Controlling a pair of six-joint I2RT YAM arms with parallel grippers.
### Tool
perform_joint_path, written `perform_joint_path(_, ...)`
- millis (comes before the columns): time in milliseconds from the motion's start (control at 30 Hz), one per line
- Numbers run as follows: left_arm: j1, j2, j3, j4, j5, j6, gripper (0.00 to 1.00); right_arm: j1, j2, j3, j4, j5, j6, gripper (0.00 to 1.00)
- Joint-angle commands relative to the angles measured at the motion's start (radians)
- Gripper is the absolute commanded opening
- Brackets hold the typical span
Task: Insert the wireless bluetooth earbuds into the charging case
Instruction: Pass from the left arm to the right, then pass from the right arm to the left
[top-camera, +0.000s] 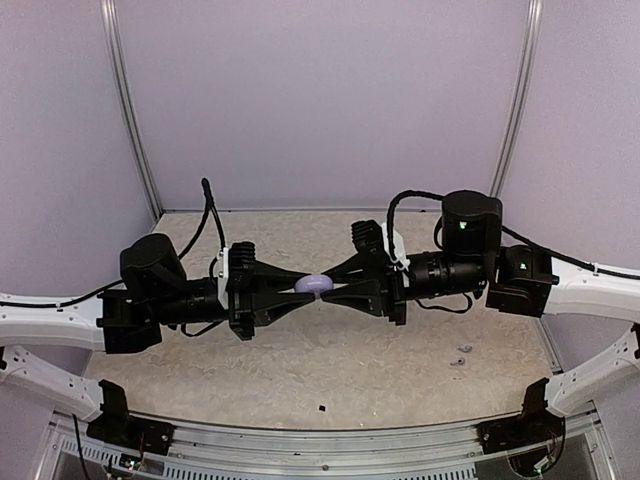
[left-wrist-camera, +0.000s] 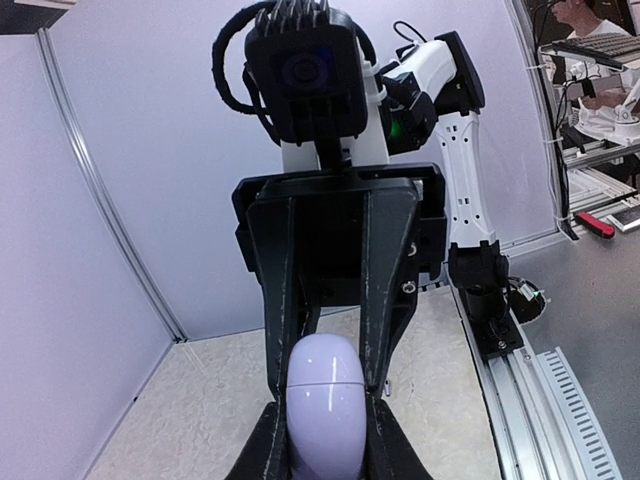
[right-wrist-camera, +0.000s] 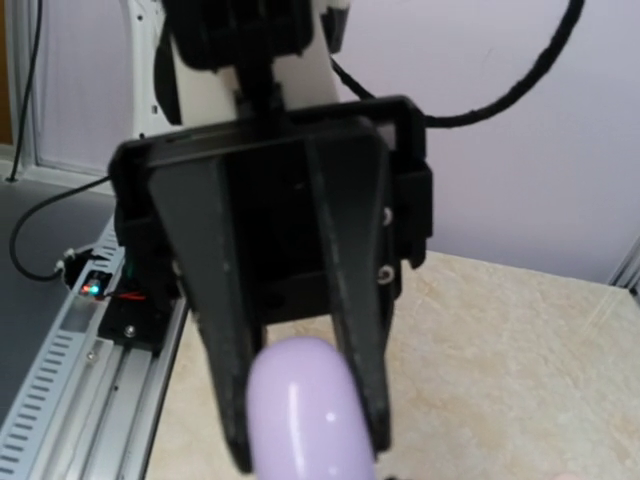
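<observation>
A lilac pebble-shaped charging case (top-camera: 313, 284) is held in mid-air over the table's middle, lid closed, its seam showing in the left wrist view (left-wrist-camera: 325, 400). My left gripper (top-camera: 300, 287) is shut on its left end and my right gripper (top-camera: 328, 287) on its right end, fingertips almost meeting. In the right wrist view the case (right-wrist-camera: 310, 410) sits between the left arm's fingers (right-wrist-camera: 215, 330); my right gripper's own tips are below the frame. Two tiny pale earbuds (top-camera: 461, 354) lie on the table at the near right, below the right arm.
The table is beige and speckled (top-camera: 300, 350), enclosed by lilac walls with metal posts (top-camera: 130, 110). A small black speck (top-camera: 322, 409) lies near the front edge. A metal rail (top-camera: 330, 440) runs along the near edge between the arm bases.
</observation>
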Motion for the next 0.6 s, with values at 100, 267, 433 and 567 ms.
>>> perform_joint_path(100,0.003,-0.016,-0.023,0.005,-0.027,-0.011,0.26,-0.009,0.003,0.016,0.005,-0.022,0.010,0.17)
perform_joint_path(267,0.005,-0.038,-0.025,-0.082,-0.078,-0.011,0.42,-0.010,0.015,0.053,-0.082,0.006,-0.005,0.14)
perform_joint_path(433,0.004,-0.036,-0.011,-0.131,-0.084,-0.005,0.45,-0.012,0.025,0.082,-0.135,0.012,-0.010,0.13)
perform_joint_path(567,0.003,-0.006,0.014,-0.144,-0.075,-0.004,0.44,-0.012,0.044,0.109,-0.173,0.015,-0.015,0.12)
